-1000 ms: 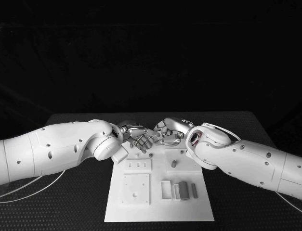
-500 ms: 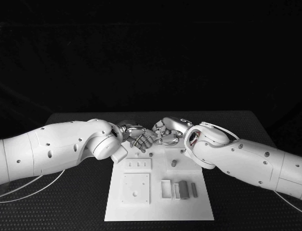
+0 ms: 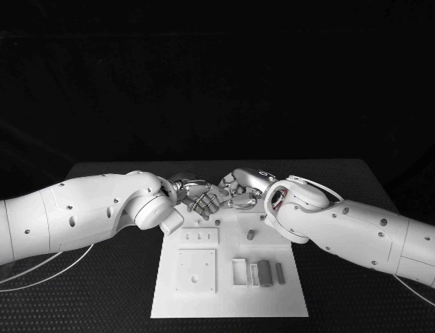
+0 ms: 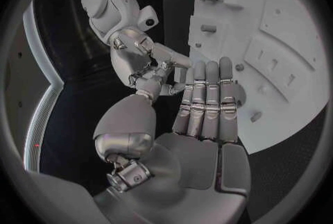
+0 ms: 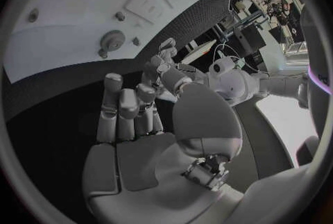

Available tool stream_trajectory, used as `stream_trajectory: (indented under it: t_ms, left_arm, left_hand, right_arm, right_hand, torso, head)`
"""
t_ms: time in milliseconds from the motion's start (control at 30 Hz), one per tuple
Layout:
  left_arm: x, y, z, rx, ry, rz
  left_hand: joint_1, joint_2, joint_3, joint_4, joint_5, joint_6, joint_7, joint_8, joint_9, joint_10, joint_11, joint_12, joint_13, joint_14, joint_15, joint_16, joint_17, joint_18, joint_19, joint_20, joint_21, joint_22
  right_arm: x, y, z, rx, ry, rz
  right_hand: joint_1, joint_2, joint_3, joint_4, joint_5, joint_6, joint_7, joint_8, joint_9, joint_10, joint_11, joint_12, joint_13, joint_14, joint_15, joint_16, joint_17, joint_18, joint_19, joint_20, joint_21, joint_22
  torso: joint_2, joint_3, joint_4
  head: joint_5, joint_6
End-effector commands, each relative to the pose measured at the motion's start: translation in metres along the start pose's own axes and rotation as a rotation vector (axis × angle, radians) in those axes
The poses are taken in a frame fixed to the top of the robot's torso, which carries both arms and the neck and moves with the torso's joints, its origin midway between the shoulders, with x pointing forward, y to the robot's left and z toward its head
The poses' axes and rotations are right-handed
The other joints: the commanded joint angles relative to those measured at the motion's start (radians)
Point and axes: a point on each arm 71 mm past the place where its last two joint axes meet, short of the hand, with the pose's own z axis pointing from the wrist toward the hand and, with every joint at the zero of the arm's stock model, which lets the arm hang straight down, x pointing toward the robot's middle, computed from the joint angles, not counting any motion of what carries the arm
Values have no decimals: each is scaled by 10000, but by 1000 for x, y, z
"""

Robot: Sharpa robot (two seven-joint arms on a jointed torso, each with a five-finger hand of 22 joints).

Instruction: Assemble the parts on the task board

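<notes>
Left hand (image 3: 199, 200) and right hand (image 3: 242, 191), left empty, fingers apart, right holding a small grey part, meet at task board's (image 3: 229, 302) 12 o'clock edge; part handover to left hand pending.

White board (image 3: 229, 291) on a black, finely textured table (image 3: 97, 291), grey parts (image 3: 265, 272) on the board, white arms (image 3: 67, 218) with small dark dots, silver left hand (image 3: 199, 200), silver right hand (image 3: 243, 190), white cables (image 3: 37, 270)

**Board flat, grey parts in place**

The white task board (image 3: 229, 277) lies flat on the bench. Two grey bar-shaped parts (image 3: 270, 272) lie side by side near its right edge; a short grey peg (image 3: 250, 235) stands upright farther back.
</notes>
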Motion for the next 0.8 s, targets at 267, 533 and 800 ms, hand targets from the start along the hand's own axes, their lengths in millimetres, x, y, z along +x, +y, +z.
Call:
stream_trajectory:
  t_ms: [267, 533, 800]
  left_arm:
    - [7, -6, 0, 190, 207, -58]
    - [5, -6, 0, 193, 60, -89]
    - [4, -5, 0, 191, -17, -111]
  left_hand:
    - [445, 195, 396, -138, -39, 156, -49, 7, 52, 80, -105, 63, 85, 79, -82, 145, 13, 121, 86, -70, 43, 95]
    - [1057, 500, 1019, -289, -40, 319, -105, 72, 117, 239, -163, 136, 183, 202, -127, 271, 48, 95, 200, -104, 119, 220]
    - [1169, 607, 1216, -303, -41, 493, -182, 144, 176, 407, -235, 203, 262, 327, -188, 391, 93, 71, 264, -156, 186, 337]
  right_arm:
    - [4, 10, 2, -379, 213, -28]
    - [5, 11, 3, -406, 276, -25]
    - [6, 10, 4, -325, 367, -49]
  right_hand:
    - [-9, -12, 36, 20, 31, 1128, 416, 57, -14, 59, 0, 46, -9, 37, -48, 59, -12, 58, 81, 21, 69, 170]
    - [-11, -14, 37, 20, 31, 1133, 413, 53, -15, 64, -2, 47, -9, 42, -50, 60, -13, 58, 84, 18, 72, 169]
    - [-12, -16, 38, 19, 31, 1138, 411, 49, -15, 70, -5, 47, -9, 47, -52, 61, -14, 58, 87, 16, 74, 168]
  torso:
    - [4, -2, 4]
    - [2, 1, 2]
    - [2, 2, -9]
  head:
    - [-13, -29]
    - [-4, -45]
    - [-2, -61]
